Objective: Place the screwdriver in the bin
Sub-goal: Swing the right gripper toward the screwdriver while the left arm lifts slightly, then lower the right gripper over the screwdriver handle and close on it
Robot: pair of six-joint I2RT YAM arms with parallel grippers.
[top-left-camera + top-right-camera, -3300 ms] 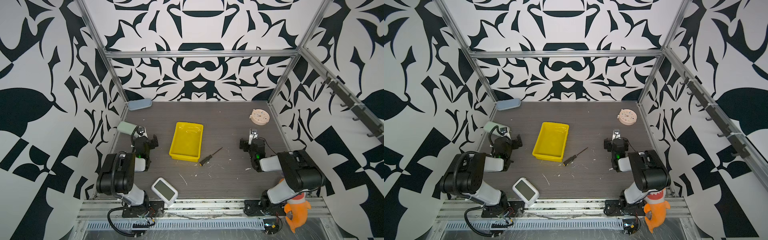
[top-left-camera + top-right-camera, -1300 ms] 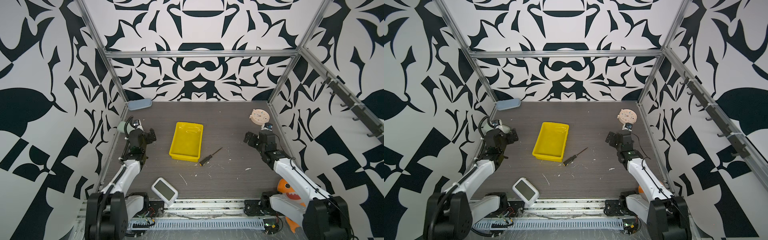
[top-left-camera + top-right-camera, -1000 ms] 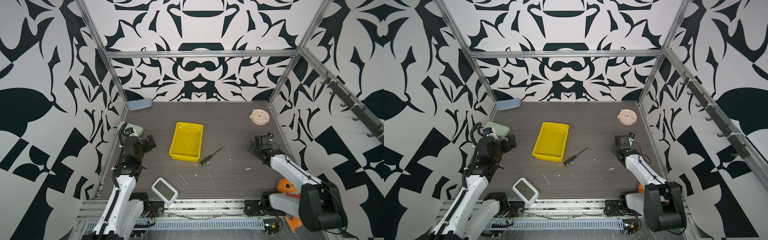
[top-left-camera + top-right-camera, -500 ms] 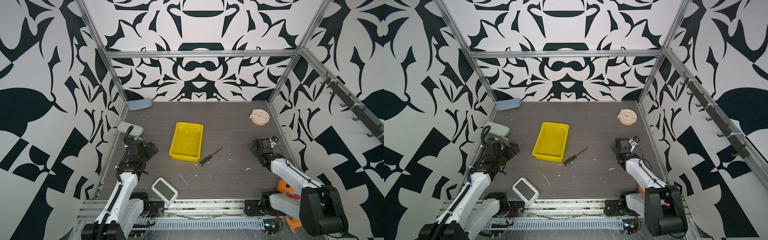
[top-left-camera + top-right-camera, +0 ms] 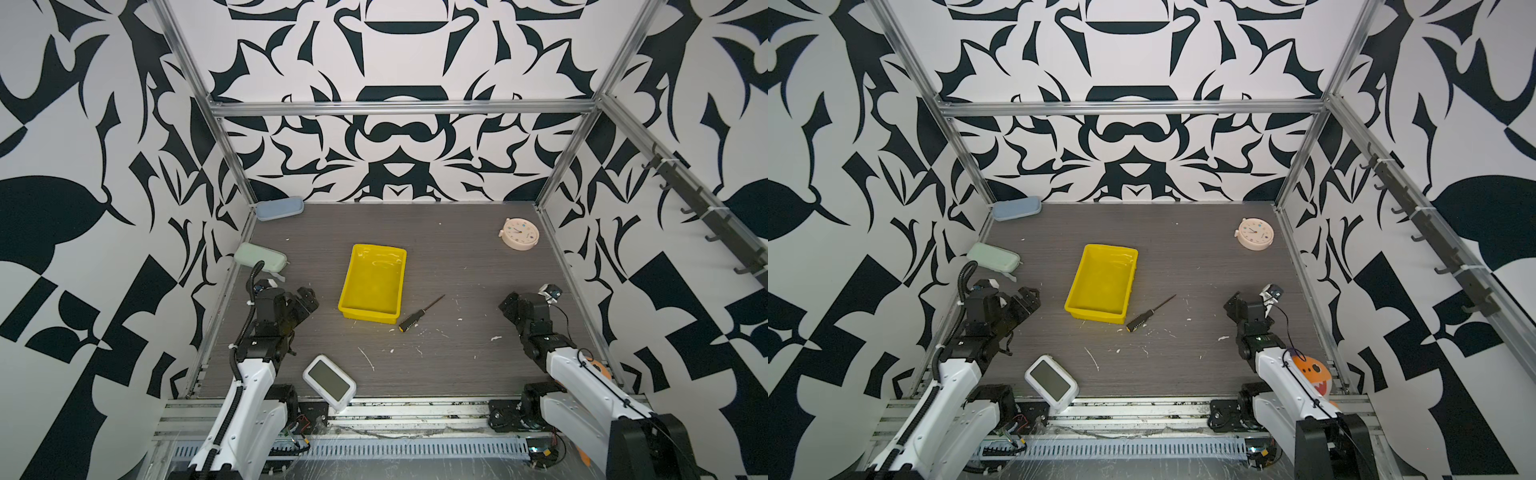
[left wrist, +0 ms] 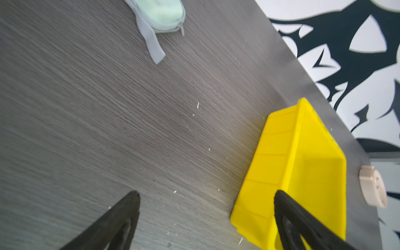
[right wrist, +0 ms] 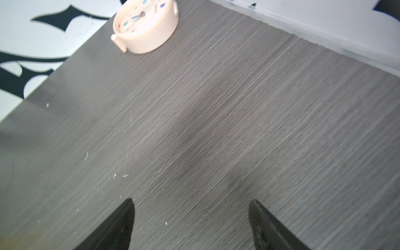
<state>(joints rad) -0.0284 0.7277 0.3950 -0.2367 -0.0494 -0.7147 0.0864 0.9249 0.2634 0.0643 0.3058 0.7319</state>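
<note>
Grey wood-grain table (image 5: 457, 257), black-and-white patterned walls (image 5: 395, 41). Left end effector (image 6: 206, 194) has its fingers spread apart and empty, near the yellow bin (image 6: 292, 162). Right end effector (image 7: 190, 201) is likewise apart, facing a peach alarm clock (image 7: 145, 28). Only the top views show the screwdriver (image 5: 420, 313): slim, black ribbed handle, yellow butt, lying on the table just beside the bin's near corner.

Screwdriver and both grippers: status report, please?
Left gripper open, empty. Right gripper open, empty. Screwdriver lies on table beside bin, outside it. Nothing in the way.
</note>
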